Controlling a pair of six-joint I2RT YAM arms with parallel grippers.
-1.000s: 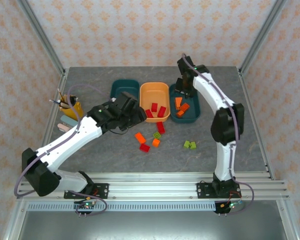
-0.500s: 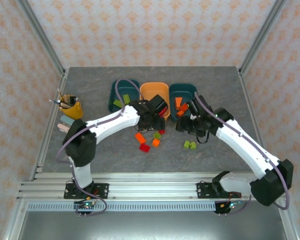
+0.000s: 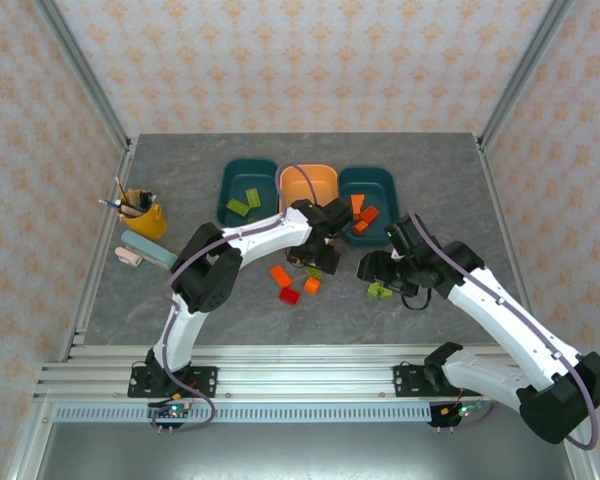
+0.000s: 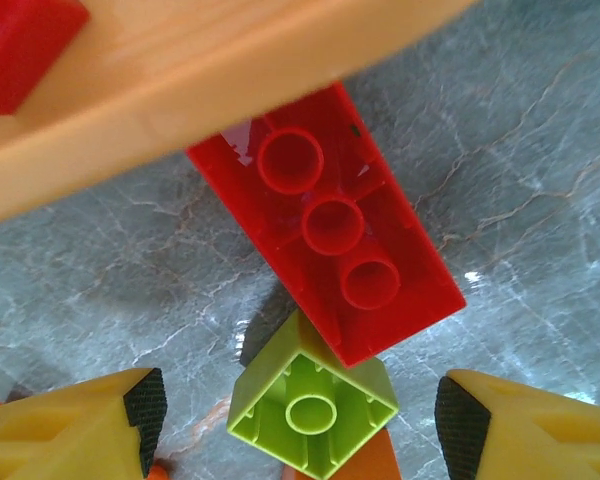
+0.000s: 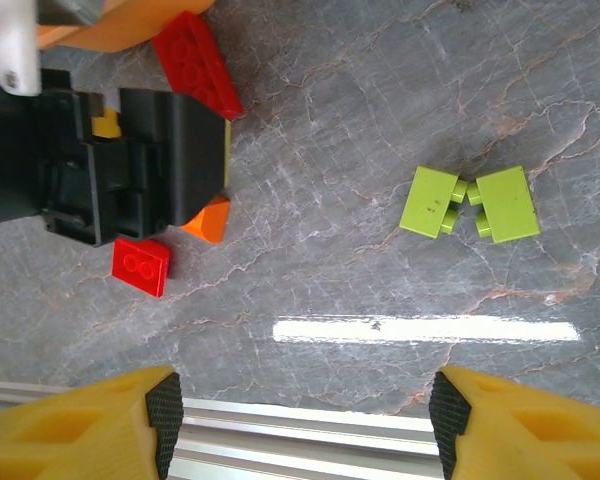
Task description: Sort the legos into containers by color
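My left gripper (image 3: 320, 254) hovers open just in front of the light orange tray (image 3: 310, 181). Between its fingers (image 4: 146, 404) an upturned lime green lego (image 4: 312, 405) lies partly under a long red lego (image 4: 325, 225), with an orange one below it. My right gripper (image 3: 373, 272) hangs open over bare table, and two green legos (image 5: 470, 202) lie ahead of it. Loose orange (image 3: 280, 275) and red (image 3: 290, 295) legos lie mid-table. Green legos (image 3: 245, 203) sit in the left teal tray (image 3: 230, 178), orange ones (image 3: 362, 213) in the right teal tray (image 3: 383, 183).
A yellow pencil cup (image 3: 142, 216) and pale blue and pink erasers (image 3: 145, 250) stand at the left. An aluminium rail (image 3: 300, 372) runs along the near edge. The left gripper's black body (image 5: 130, 165) sits close to the left of the right gripper's path.
My left gripper has moved right to the front of the orange tray, over the red and green bricks. My right gripper has left the right teal tray, come nearer and opened wider.
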